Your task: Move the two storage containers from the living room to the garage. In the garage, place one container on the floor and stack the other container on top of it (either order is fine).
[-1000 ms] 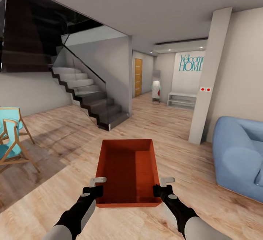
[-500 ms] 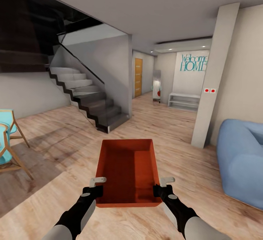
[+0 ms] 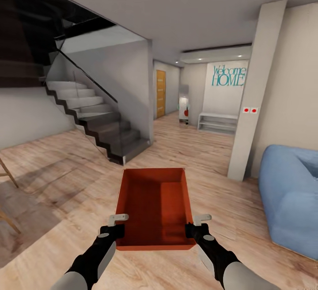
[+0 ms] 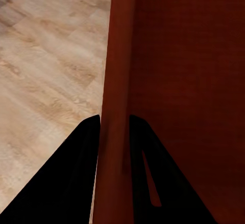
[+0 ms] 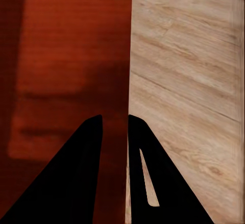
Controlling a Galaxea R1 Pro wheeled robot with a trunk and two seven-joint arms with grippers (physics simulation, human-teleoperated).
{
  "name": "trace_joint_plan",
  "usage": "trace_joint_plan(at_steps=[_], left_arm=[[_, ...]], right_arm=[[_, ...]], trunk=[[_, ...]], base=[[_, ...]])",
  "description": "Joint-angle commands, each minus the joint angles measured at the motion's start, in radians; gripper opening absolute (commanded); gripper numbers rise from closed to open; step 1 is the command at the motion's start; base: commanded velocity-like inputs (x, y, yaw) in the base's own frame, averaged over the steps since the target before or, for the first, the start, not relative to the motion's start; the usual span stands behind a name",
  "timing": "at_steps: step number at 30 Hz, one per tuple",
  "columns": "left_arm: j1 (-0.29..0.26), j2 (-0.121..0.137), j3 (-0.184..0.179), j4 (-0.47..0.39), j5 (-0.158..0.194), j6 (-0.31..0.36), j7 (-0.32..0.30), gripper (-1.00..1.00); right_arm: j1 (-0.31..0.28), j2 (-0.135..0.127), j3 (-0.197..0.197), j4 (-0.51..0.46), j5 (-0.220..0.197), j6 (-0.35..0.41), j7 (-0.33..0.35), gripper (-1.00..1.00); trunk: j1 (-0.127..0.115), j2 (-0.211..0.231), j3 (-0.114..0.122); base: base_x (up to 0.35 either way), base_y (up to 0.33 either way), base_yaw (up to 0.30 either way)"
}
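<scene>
You are carrying a red-orange plastic bin (image 3: 154, 208), a smooth-walled open-top rectangle, held out in front of you above the light wood-plank floor (image 3: 212, 148) with one arm on each long side. Your left gripper (image 3: 118, 224) has its jaws clenched over the bin's left wall, one dark finger (image 4: 76, 173) on either side of the rim, and your right gripper (image 3: 198, 224) pinches the right wall the same way. Ahead stand a dark stepped staircase (image 3: 101, 126) with a glass rail, a pale square pillar (image 3: 251, 96) and a rounded blue sofa (image 3: 291, 193).
</scene>
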Motion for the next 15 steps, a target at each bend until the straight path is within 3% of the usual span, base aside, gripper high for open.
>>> trace_joint_plan(at_steps=[1, 6, 15], left_arm=[[-0.001, 0.005, 0.014, -0.006, -0.013, 0.002, 0.016, -1.00], [-0.001, 0.005, 0.014, -0.006, -0.012, 0.003, 0.016, -1.00], [-0.001, 0.005, 0.014, -0.008, -0.011, 0.002, 0.016, -1.00]], right_arm=[[-0.001, -0.016, -0.018, 0.003, -0.014, -0.004, -0.007, -1.00], [-0.001, -0.016, -0.018, 0.003, -0.014, -0.004, -0.007, -1.00], [-0.001, -0.016, -0.018, 0.003, -0.014, -0.003, -0.007, -1.00]], trunk=[[0.001, -0.001, -0.001], [0.001, -0.001, -0.001], [0.001, -0.001, -0.001]], base=[[0.325, 0.000, -0.278], [0.325, 0.000, -0.247], [0.325, 0.089, -0.023]])
